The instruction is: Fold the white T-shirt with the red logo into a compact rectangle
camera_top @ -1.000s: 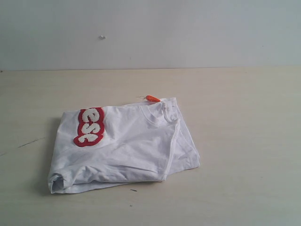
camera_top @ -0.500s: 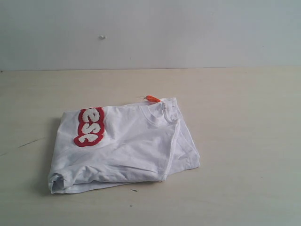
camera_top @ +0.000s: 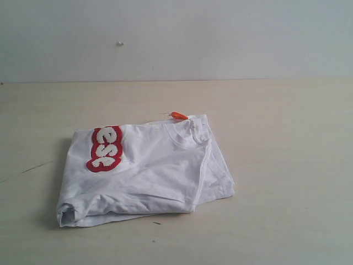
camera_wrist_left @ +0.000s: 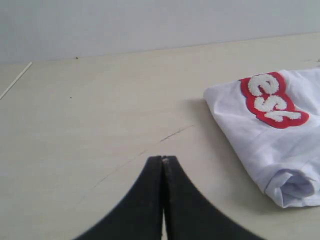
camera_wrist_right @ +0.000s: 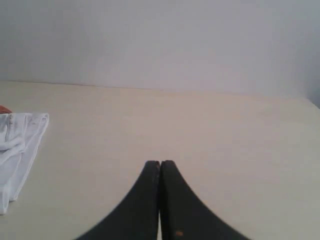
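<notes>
Well, I see the white T-shirt lying folded on the table, its red logo facing up at one end. My left gripper and right gripper sit apart from the shirt, jaws pressed together, holding nothing.

one T-shirt, one logo — two claws

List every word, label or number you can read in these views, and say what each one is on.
"ese": fuzzy white letters on the red logo of the folded white T-shirt, lying sideways in the exterior view. The rest of the word is folded out of sight.
Orange neck tag at the collar: too small to read any print.
No other text is visible in any view.
</notes>
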You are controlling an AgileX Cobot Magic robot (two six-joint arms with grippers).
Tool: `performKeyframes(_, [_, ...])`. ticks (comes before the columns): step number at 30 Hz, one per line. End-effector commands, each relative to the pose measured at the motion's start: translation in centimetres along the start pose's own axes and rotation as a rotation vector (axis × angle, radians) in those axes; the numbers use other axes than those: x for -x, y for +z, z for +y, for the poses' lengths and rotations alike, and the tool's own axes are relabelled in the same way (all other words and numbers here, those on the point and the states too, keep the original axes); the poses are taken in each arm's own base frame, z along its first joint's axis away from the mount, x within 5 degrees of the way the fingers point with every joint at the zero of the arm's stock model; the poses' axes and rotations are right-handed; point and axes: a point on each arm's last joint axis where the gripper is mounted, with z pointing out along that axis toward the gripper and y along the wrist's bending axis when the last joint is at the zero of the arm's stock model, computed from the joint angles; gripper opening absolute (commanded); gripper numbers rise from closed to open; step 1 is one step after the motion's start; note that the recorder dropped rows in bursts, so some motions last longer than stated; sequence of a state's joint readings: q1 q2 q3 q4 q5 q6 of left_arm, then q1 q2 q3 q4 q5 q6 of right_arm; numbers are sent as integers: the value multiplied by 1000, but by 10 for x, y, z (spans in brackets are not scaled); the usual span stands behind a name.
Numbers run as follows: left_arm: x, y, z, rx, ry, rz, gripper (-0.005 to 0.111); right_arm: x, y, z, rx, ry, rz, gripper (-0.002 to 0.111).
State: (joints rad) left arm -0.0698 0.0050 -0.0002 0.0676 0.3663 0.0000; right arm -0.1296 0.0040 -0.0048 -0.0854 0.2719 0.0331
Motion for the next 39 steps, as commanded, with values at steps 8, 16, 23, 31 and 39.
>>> performKeyframes(8, [1,0,0,1,-12,-10,0,-7,0,1,10,25,61,0])
performKeyframes(16, [1,0,0,1,-12,-10,0,-7,0,1,10,25,61,0])
performKeyframes(23, [1,0,0,1,-12,-10,0,-7,0,1,10,25,61,0])
performKeyframes(31, [1,0,0,1,-12,-10,0,-7,0,1,10,28,61,0])
performKeyframes(39, [1,0,0,1,-12,-10,0,-7,0,1,10,26,61,0])
